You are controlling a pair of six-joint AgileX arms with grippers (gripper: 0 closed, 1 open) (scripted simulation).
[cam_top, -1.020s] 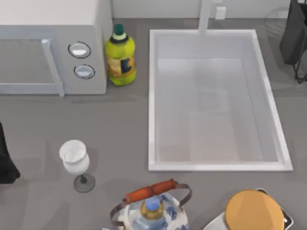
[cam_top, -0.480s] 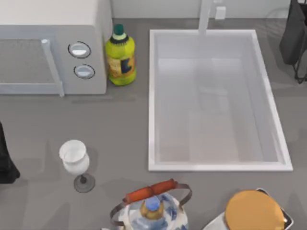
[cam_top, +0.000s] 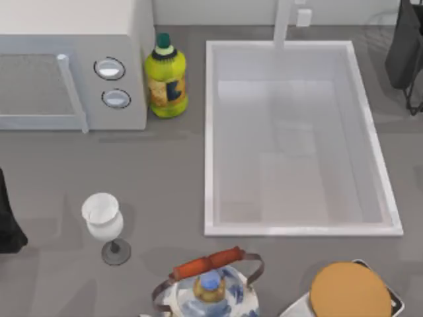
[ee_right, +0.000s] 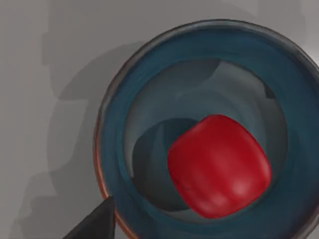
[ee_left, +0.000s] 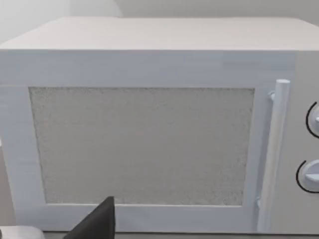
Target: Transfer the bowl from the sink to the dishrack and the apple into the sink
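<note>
Closest of all, in the right wrist view, the right gripper [ee_right: 94, 224] hangs directly over the round glossy blue bowl [ee_right: 199, 134] with its thin reddish-brown rim. The bowl stands on plain grey surface, and the small glossy red apple [ee_right: 218, 165] lies inside it, off-centre against the teal wall. Whether this gripper is open or closed I cannot tell; it holds nothing that I can see. In the top view, along the front of the grey table [cam_top: 165, 172], stand a blue-and-white teapot with a red-wrapped handle [cam_top: 208, 284], a flat orange round disc [cam_top: 349, 290] and a white wine glass [cam_top: 103, 218]. The left arm [cam_top: 8, 224] is parked at the left edge. Behind them lies the large white rectangular sink [cam_top: 210, 132], its floor plain white. Farthest back are a white microwave [cam_top: 66, 79], a yellow-green bottle [cam_top: 165, 79], the white faucet post [cam_top: 283, 23] and a dark rack-like object at the right edge. The left gripper [ee_left: 99, 221], its state also impossible to tell, faces the microwave door. The step in hand looks like lifting the apple out. It would go best with a straight descent centred on the fruit rather than the bowl, closing across its widest part and staying off the nearer wall so the bowl is not tipped or dragged. The apple's slick skin could squirt sideways under an off-centre squeeze.
</note>
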